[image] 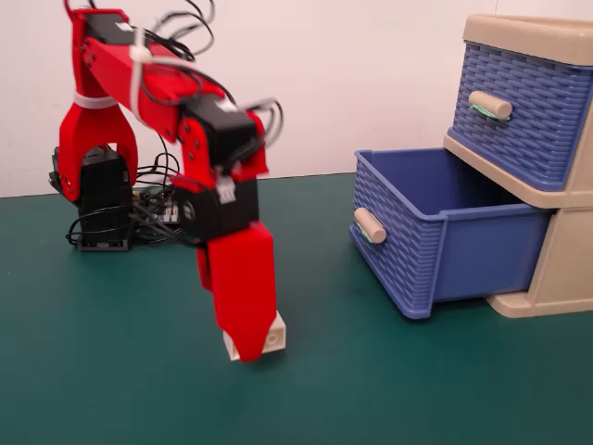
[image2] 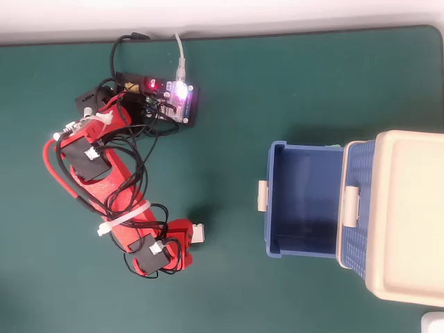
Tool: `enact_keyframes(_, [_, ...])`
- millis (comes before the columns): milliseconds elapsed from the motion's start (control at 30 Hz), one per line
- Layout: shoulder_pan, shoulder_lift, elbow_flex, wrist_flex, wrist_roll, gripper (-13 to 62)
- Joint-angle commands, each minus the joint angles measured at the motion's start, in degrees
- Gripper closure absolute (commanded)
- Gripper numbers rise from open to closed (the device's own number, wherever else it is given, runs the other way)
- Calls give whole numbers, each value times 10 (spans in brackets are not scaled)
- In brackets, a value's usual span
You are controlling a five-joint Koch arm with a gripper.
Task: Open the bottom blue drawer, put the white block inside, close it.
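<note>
From the fixed view I see my red plastic gripper (image: 248, 354) pointing straight down at lower centre-left of the frame, its broad red jaw covering most of the small white rectangular plastic block (image: 273, 336). Only the block's right end and a bit of its left corner show, resting on the dark green table mat (image: 417, 389). The two jaws line up one behind the other here, so I cannot tell how far apart they are or whether they hold the block.

In the overhead view the gripper (image2: 186, 234) sits at lower left of centre, and just a sliver of the white block (image2: 199, 232) pokes out on its right side.

The bottom blue basket-weave plastic drawer (image: 435, 241) stands pulled out at right of the fixed view, its beige cylindrical handle (image: 370, 225) facing the arm, well apart from the block. From above, the open drawer (image2: 303, 201) shows a bare blue floor. The upper blue basket-weave drawer (image: 523, 107) sits pushed in within the beige plastic frame (image: 565, 269). A lit circuit board (image2: 170, 100) lies near the arm's base at upper left.
</note>
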Motion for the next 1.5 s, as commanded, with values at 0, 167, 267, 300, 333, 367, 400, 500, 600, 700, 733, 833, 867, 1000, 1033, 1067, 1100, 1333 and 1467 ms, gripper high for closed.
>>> enact_keyframes(0, [-11, 4, -25, 1, 11, 160])
enact_keyframes(167, [-13, -26, -23, 12, 12, 284])
enact_keyframes(267, [-11, -36, -24, 20, 12, 491])
enact_keyframes(300, [-11, -36, -27, 34, 12, 578])
enact_keyframes(333, [-12, -36, -31, 44, 10, 577])
enact_keyframes(367, [-13, -36, -34, 50, 8, 576])
enact_keyframes(400, [-13, -35, -42, 57, 7, 576])
enact_keyframes(500, [-13, -13, -64, 98, 7, 576])
enact_keyframes(600, [-13, 33, -105, 168, 2, 576])
enact_keyframes(700, [-15, 86, -185, 272, -25, 576])
enact_keyframes(733, [-18, 100, -217, 303, -39, 576])
enact_keyframes(833, [-76, 130, -308, 370, -103, 576])
enact_keyframes(867, [-115, 134, -327, 372, -132, 576])
enact_keyframes(1000, [-232, 129, -419, 360, -351, 575])
enact_keyframes(1033, [-236, 114, -442, 352, -408, 575])
enact_keyframes(1067, [-240, 91, -464, 338, -449, 575])
enact_keyframes(1100, [-243, 67, -491, 316, -470, 576])
enact_keyframes(1333, [-332, -66, -628, 237, -475, 576])
enact_keyframes(1467, [-350, -108, -647, 207, -500, 576])
